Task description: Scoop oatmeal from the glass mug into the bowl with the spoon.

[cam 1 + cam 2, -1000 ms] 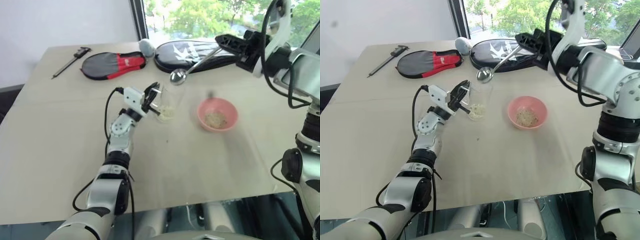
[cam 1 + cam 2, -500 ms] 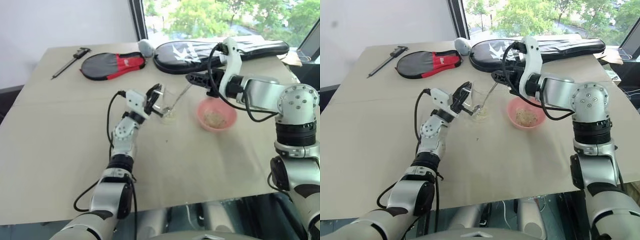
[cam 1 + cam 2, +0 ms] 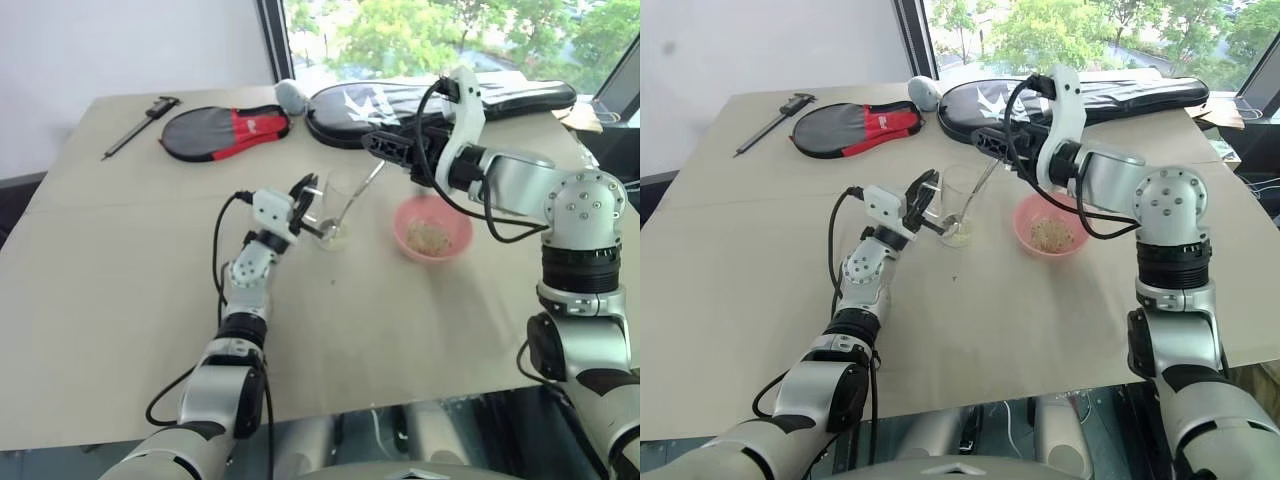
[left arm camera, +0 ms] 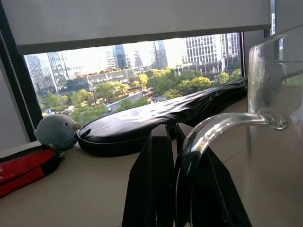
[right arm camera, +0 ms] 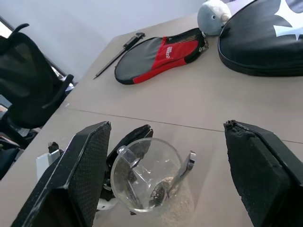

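The glass mug (image 3: pixel 338 203) stands upright mid-table with a little oatmeal (image 3: pixel 333 238) in its bottom. My left gripper (image 3: pixel 308 200) is shut on the mug's handle (image 4: pixel 213 130). The spoon (image 3: pixel 358 197) stands in the mug, bowl down in the oatmeal, its handle leaning on the rim toward the right. My right gripper (image 3: pixel 376 148) hovers just above and behind the mug, open, its fingers (image 5: pixel 90 161) wide on either side of the mug (image 5: pixel 147 175) and off the spoon (image 5: pixel 183 171). The pink bowl (image 3: pixel 432 228), to the mug's right, holds some oatmeal (image 3: pixel 430 238).
At the table's far side lie a dark caliper (image 3: pixel 140 122), a red and black racket case (image 3: pixel 225 130), a grey plush toy (image 3: pixel 292 95) and a long black case (image 3: pixel 420 105). The window is behind them.
My right gripper came down and left with the spoon, set it into the mug, then opened and let go. The left gripper has kept its hold on the mug.
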Available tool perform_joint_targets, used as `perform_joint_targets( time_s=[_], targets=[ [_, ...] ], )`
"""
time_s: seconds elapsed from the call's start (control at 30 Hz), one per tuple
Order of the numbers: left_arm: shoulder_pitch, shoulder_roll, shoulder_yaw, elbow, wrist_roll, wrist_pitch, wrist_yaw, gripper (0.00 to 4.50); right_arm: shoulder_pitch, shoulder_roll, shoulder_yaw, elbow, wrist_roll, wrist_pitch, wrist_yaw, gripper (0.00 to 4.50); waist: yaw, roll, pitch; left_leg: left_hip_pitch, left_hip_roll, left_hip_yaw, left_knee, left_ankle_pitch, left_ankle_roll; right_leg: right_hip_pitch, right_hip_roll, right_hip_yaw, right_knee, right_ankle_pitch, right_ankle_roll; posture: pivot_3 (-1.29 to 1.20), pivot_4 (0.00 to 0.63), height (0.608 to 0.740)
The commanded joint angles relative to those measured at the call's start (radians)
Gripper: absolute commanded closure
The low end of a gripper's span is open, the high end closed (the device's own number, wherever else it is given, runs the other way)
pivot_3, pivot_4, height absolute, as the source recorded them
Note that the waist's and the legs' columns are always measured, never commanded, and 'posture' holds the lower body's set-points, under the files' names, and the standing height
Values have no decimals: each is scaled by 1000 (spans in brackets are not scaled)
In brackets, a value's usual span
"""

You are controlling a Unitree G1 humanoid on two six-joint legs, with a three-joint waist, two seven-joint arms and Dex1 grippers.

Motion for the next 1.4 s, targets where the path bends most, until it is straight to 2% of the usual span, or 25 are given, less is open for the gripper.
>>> perform_joint_targets(
  time_s=[0.03, 0.13, 0.17, 0.27, 0.63, 0.97, 1.1, 1.2, 1.4],
  targets=[
    [14, 9, 0, 3, -14, -11, -23, 4500, -15, 7, -43, -38, -11, -5, 15, 670, 0, 0, 0, 0, 0, 0, 0, 0, 0, 0, 0, 0, 0, 0, 0, 0, 150, 740],
    [21, 18, 2, 1, -13, -2, -26, 4500, -12, 15, -51, -41, -21, -1, 21, 670, -1, 0, 0, 0, 0, 0, 0, 0, 0, 0, 0, 0, 0, 0, 0, 0, 150, 740],
    [23, 20, 3, 1, -12, -3, -26, 3764, -11, 17, -53, -42, -24, 1, 23, 629, -1, 0, 0, 0, 0, 0, 0, 0, 0, 0, 0, 0, 0, 0, 0, 0, 150, 740],
    [35, 29, 3, -5, -10, -9, -33, 2630, -6, 22, -57, -45, -30, 2, 30, 629, -2, 0, 0, 1, 0, 0, 0, 0, 0, 0, 0, 0, 0, 0, 0, 0, 150, 740],
    [80, 43, 0, -53, -15, 1, -36, 2630, -5, 40, -70, -43, -64, 13, 60, 629, -4, 3, -2, 1, 0, 0, 0, 0, 0, 0, 0, 1, 1, 0, 0, 0, 150, 740],
    [200, 60, 9, -255, -64, 105, -50, 2630, 37, 37, -70, -90, -112, -5, 119, 629, -11, 4, -2, 1, 0, 0, 0, 0, 0, 0, 0, 1, 1, 0, 0, 0, 150, 740],
    [284, 77, 2, -385, -67, 164, -48, 2630, 136, 18, -43, -181, -230, -126, 218, 629, -18, 4, -3, 1, 0, 0, -1, 0, 0, 0, 0, 1, 0, 0, 0, 0, 150, 740],
    [355, 97, 7, -521, -89, 237, -48, 2630, 250, -43, -14, -251, -364, -260, 337, 629, -18, 4, -3, 2, 0, 0, -1, 0, 0, 0, 0, 1, 0, 0, 0, 0, 150, 740],
    [520, 165, 20, -813, -152, 397, -63, 2630, 449, -166, -76, -313, -460, -394, 504, 629, -16, 4, -2, 3, 0, 0, -1, -1, 1, 1, 0, 1, 0, 0, 0, 0, 150, 740]
  ],
)
